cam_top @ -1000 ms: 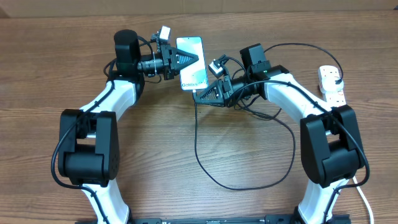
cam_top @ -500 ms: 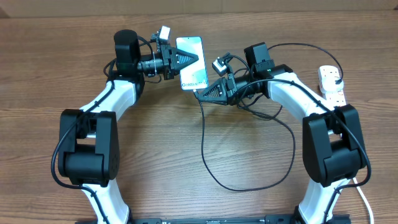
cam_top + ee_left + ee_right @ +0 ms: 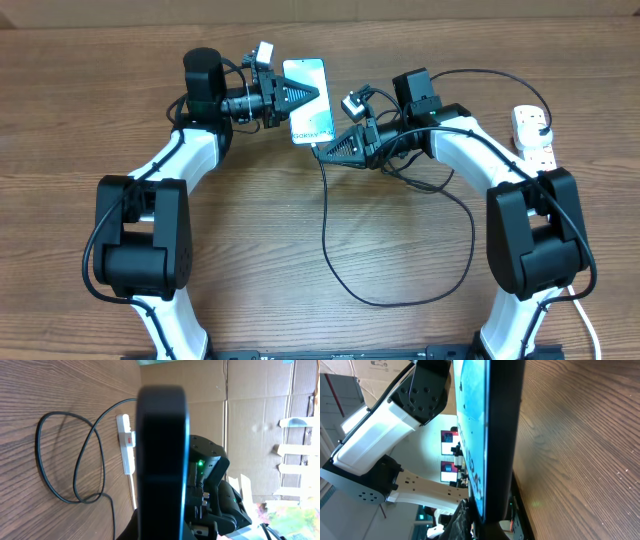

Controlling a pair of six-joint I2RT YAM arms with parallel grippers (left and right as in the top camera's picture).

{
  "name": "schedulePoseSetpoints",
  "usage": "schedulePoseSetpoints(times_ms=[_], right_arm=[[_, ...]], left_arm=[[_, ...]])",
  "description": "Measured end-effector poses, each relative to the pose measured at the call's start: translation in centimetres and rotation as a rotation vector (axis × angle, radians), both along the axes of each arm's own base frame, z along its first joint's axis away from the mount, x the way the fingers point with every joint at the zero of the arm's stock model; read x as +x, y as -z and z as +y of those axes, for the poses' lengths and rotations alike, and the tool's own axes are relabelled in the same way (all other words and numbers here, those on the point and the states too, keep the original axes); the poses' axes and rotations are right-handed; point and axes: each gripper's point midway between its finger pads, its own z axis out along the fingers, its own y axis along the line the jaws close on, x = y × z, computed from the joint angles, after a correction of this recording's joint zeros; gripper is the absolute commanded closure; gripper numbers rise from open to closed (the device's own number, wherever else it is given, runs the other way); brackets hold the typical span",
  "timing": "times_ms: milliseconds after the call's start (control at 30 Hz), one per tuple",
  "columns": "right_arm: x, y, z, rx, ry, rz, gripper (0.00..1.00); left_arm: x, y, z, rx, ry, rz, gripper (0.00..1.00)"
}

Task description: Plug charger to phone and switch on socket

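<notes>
While my left gripper (image 3: 312, 96) clamps the slim phone with lit light-blue screen (image 3: 310, 78) at the far middle of the wooden table (image 3: 60, 200) and my right gripper (image 3: 319, 152) pinches the thin black charger cable (image 3: 324, 215) by its tip at the phone's near end, I judge the plugging now needs a straight, aligned push.

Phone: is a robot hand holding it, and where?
Yes, left gripper pinches the phone by its long side; right gripper holds the charger near its tip.

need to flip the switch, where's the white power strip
Overhead view: the white power strip lies at the far right, beside the right arm.
</notes>
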Motion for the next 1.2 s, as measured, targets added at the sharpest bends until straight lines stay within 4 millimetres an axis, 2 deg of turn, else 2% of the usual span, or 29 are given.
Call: schedulePoseSetpoints(times_ms=[800,1200], right_arm=[[0.2,0.22,-0.01,-0.012,0.008,-0.01,0.96],[0.97,-0.24,0.22,-0.003,0.018,-0.019,0.96]], left_arm=[[0.3,0.08,0.08,0.001,-0.02,0.02,0.95],[0.46,-0.76,0.03,-0.016,-0.019,-0.009,0.95]])
